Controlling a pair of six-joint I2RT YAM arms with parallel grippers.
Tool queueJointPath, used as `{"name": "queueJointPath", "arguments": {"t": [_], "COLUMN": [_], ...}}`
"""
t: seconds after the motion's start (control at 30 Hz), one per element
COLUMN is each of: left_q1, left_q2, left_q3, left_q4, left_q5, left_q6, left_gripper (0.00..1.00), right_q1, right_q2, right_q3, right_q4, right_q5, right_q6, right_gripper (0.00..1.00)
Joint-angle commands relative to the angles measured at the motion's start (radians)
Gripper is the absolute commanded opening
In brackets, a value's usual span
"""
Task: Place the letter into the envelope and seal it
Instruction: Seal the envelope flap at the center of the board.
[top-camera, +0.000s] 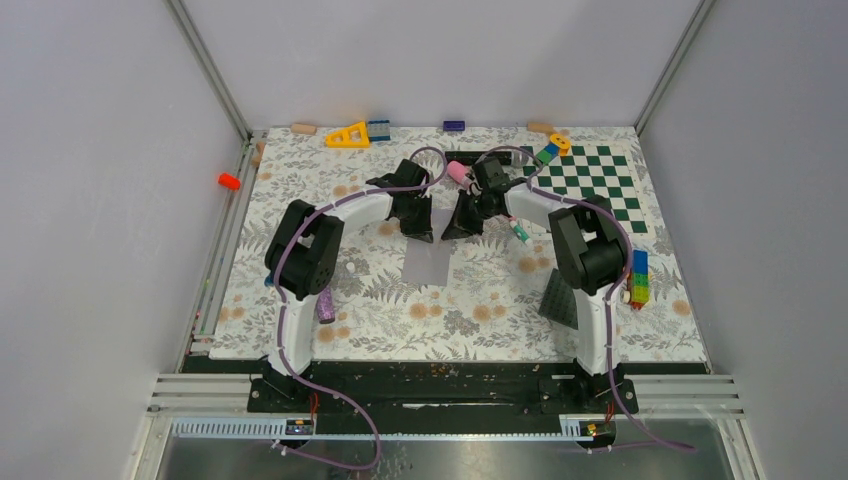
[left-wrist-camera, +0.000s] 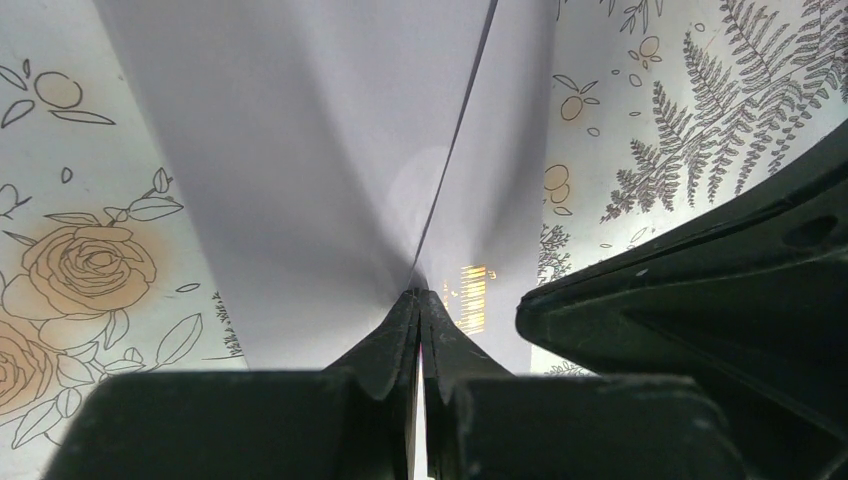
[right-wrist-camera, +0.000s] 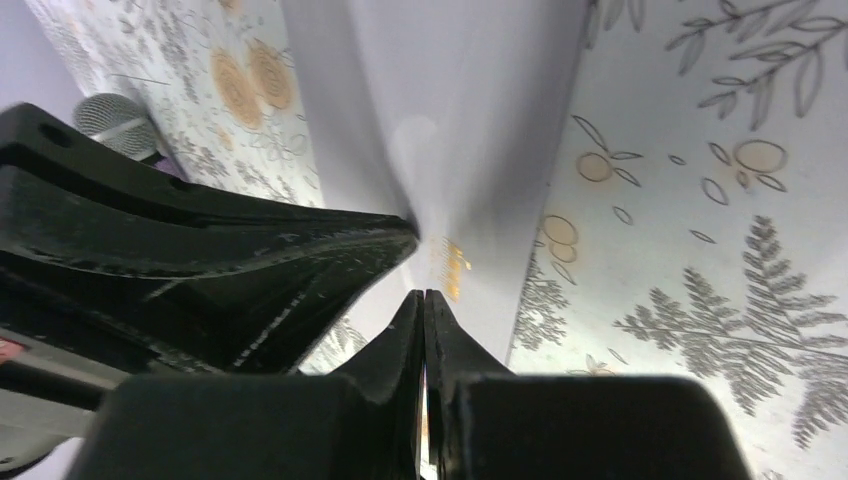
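I'm showing off white shells down my left arm (top-camera: 294, 338) and right arm (top-camera: 593, 332), with chunky black joint housings bulging between them. A lilac cable (top-camera: 375, 440) is trailing back from each wrist, past my black bases (top-camera: 285, 390). Up front, my left gripper (left-wrist-camera: 418, 297) and right gripper (right-wrist-camera: 423, 297) are wearing matte black fingers, tapering into thin wedge tips.

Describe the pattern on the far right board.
The board is green-and-white checked; top external view.
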Motion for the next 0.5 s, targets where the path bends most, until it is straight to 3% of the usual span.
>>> {"name": "queueJointPath", "arguments": {"t": [0.0, 0.1, 0.33, 0.47], "left_q1": [-0.004, -0.002, 0.000, 0.000], "left_q2": [0.017, 0.023, 0.027, 0.022], "left_q3": [-0.045, -0.043, -0.050, -0.054], "left_q4": [-0.030, -0.031, -0.028, -0.028], "left_q5": [0.014, 0.030, 0.042, 0.040], "left_q6": [0.016, 0.019, 0.022, 0.019], "left_gripper": [0.00, 0.00, 0.00, 0.00], "right_q1": [0.010, 0.013, 0.030, 0.046], "right_q2": [-0.012, 0.024, 0.075, 0.082], "right_q3": [-0.012, 0.004, 0.069, 0.105], "right_q4": [0.108, 0.131, 0.011, -0.068], "right_q5": [-0.045, -0.054, 0.017, 0.120], "right_q6": [0.120, 0.169, 0.115, 0.112], "right_gripper": [0.00, 0.00, 0.00, 0.00]}}
